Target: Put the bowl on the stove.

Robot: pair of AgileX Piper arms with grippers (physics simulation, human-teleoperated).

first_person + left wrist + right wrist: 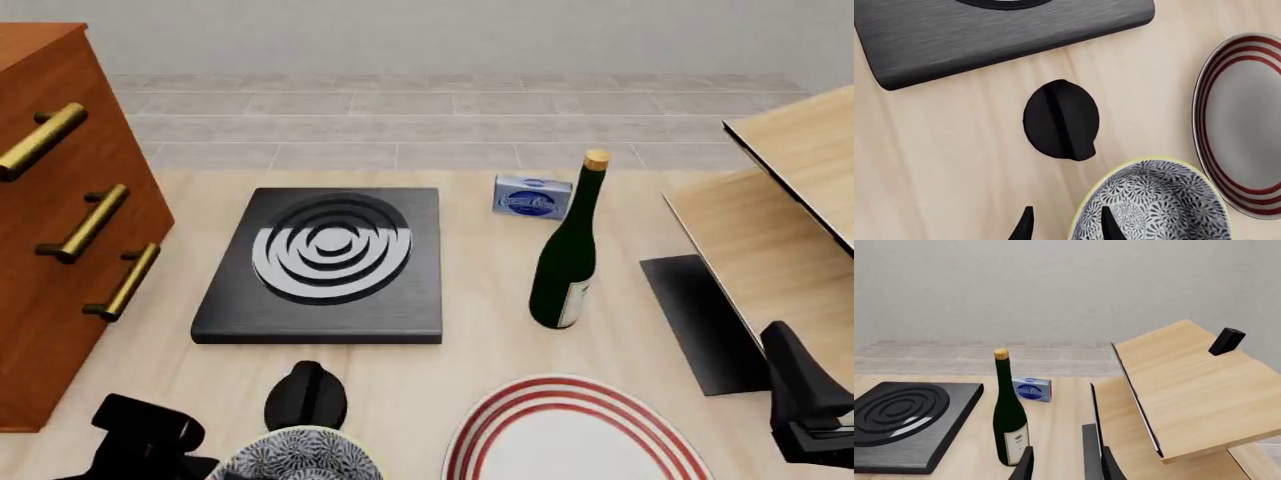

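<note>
Black-and-white bowl (296, 455) is sitting on the desk (494, 350), near the stove (327, 265) but not on it; left tool (1066, 225) is straddling its rim, fingers spread, nothing gripped. Lifting and placing remain.

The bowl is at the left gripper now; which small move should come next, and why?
Probably close the left gripper on the bowl rim. Its jaws appear to stand open astride the near rim, one finger inside. The stove lies just ahead, so lifting should follow a firm grip.
</note>
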